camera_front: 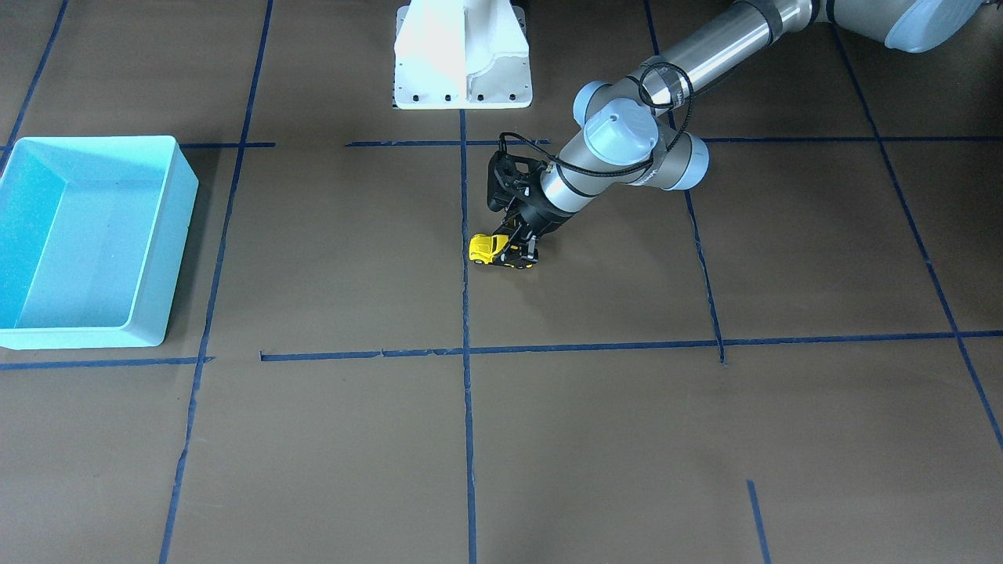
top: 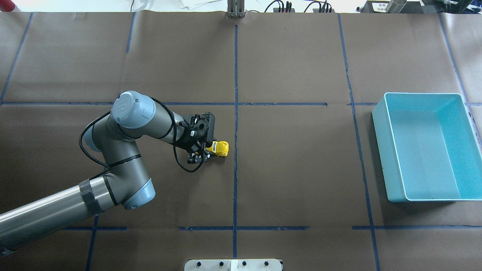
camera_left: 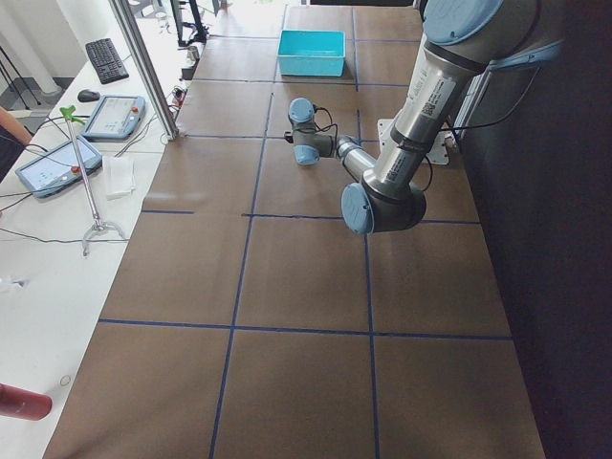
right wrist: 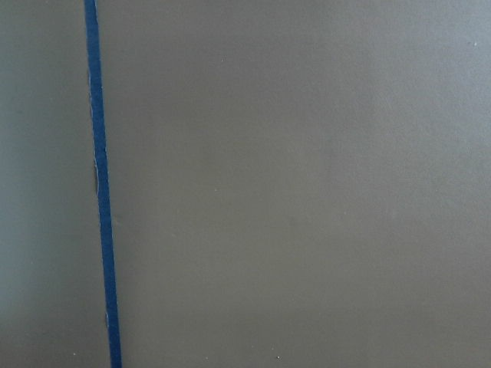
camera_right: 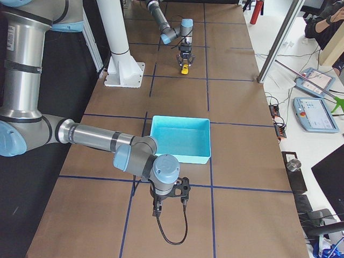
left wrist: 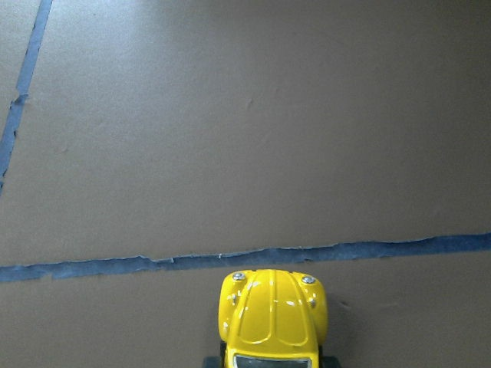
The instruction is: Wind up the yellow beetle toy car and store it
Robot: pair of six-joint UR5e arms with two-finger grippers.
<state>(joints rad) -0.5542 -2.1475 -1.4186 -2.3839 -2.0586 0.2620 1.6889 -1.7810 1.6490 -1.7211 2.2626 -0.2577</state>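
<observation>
The yellow beetle toy car (camera_front: 487,248) stands on the brown table near the centre line, also in the overhead view (top: 221,148), the exterior right view (camera_right: 184,69) and at the bottom of the left wrist view (left wrist: 274,310). My left gripper (camera_front: 519,252) is low over the table and shut on the car's rear half; it also shows in the overhead view (top: 203,154). My right gripper (camera_right: 158,208) shows only in the exterior right view, pointing down at the table in front of the bin; I cannot tell whether it is open or shut.
An empty teal bin (top: 380,143) stands at the table's right side, far from the car, also in the front view (camera_front: 176,235). Blue tape lines (top: 235,113) cross the table. The robot's white base (camera_front: 462,63) stands behind the car.
</observation>
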